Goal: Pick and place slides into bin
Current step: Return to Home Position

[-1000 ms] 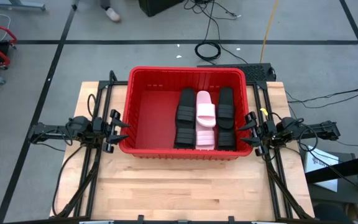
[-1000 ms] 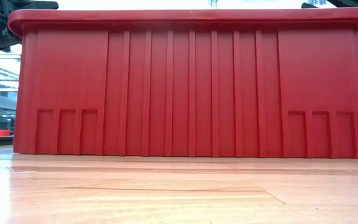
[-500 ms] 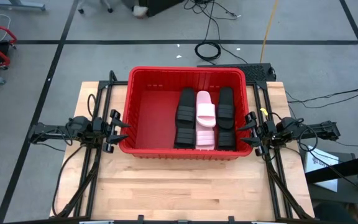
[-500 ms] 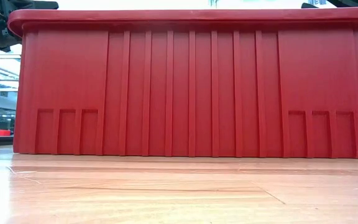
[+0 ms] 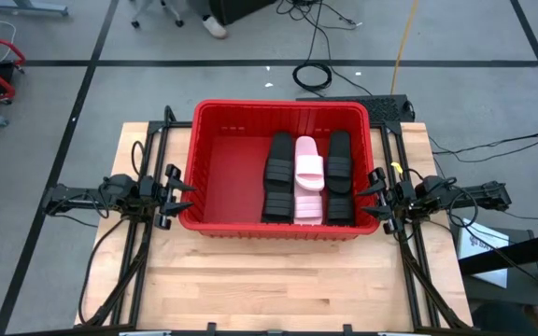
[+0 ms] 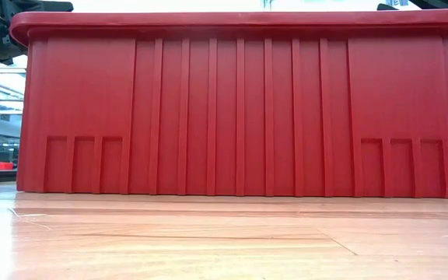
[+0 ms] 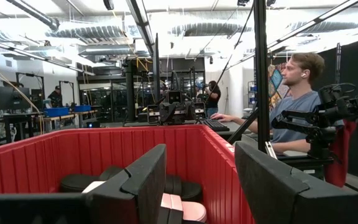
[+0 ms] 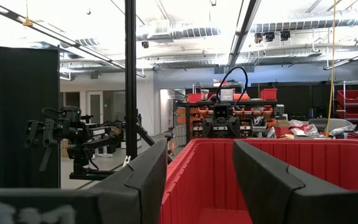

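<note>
slides (image 5: 308, 177), black and pale pink, lie in rows inside the red bin (image 5: 250, 107), on the half nearer the right gripper (image 5: 370, 198) and well apart from the left gripper (image 5: 183, 197). both grippers sit just beside opposite bin walls, fingers spread, holding nothing. risk: any inward swing of either arm would likely strike a wall and shove the bin. the bin rests on a pale wood table (image 5: 278, 280); beyond it, a workshop with grey floor, loose cables (image 5: 314, 73) and a seated person (image 7: 297, 106).
</note>
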